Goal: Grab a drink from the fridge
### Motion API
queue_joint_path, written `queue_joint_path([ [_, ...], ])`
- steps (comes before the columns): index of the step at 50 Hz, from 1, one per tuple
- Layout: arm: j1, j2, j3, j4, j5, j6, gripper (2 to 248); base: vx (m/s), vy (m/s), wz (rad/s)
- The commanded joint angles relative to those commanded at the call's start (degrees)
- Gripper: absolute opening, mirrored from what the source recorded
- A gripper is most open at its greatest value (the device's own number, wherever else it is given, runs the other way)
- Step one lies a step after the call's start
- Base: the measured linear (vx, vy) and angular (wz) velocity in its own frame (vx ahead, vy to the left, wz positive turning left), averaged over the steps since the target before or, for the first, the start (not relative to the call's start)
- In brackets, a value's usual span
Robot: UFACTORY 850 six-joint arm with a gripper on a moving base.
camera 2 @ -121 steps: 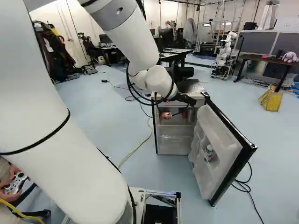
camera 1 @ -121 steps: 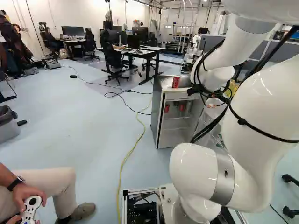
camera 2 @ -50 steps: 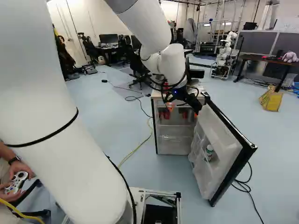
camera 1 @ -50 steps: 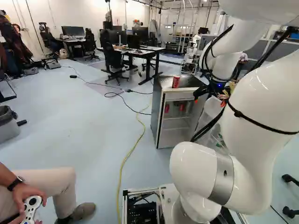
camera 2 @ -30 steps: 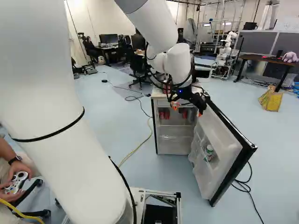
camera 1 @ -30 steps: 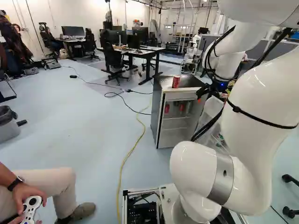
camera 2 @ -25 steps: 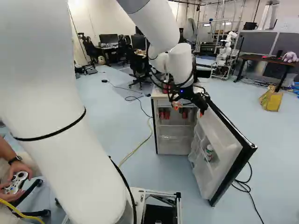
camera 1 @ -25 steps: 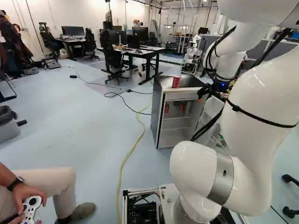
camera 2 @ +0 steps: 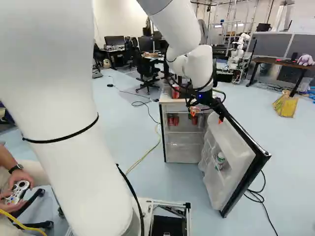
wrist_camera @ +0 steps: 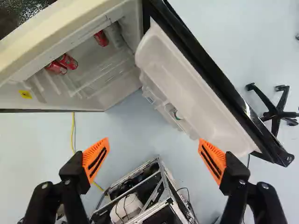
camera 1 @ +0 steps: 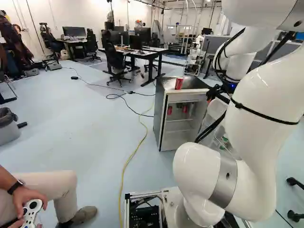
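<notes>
Three red drink cans (wrist_camera: pixel 68 61) are seen on the upper shelf of the fridge (camera 1: pixel 160 114), its door (camera 2: pixel 226 152) swung open. Nothing is gripped: the gripper (wrist_camera: pixel 154 159) is spread wide, tipped downward near the door. The approach seems in hand; next, the gripper should be levelled and aimed at one can. Since the earlier frames, the arm (camera 2: pixel 172 29) has been swung doorward; the cans are unmoved.

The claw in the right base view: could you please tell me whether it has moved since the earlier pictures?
Yes. The claw has shifted rightward in that view, judged against the fridge cabinet, and now reaches over the open door.
</notes>
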Motion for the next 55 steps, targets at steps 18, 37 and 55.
queue_joint_path([
  [18, -2.53, -2.75, -3.12, 0.00, 0.00, 0.00, 247, 0.000, 0.000, 0.000],
  [37, -5.23, -5.99, -6.93, 0.00, 0.00, 0.00, 247, 0.000, 0.000, 0.000],
  [55, -7.62, -9.17, -10.76, 0.00, 0.00, 0.00, 247, 0.000, 0.000, 0.000],
])
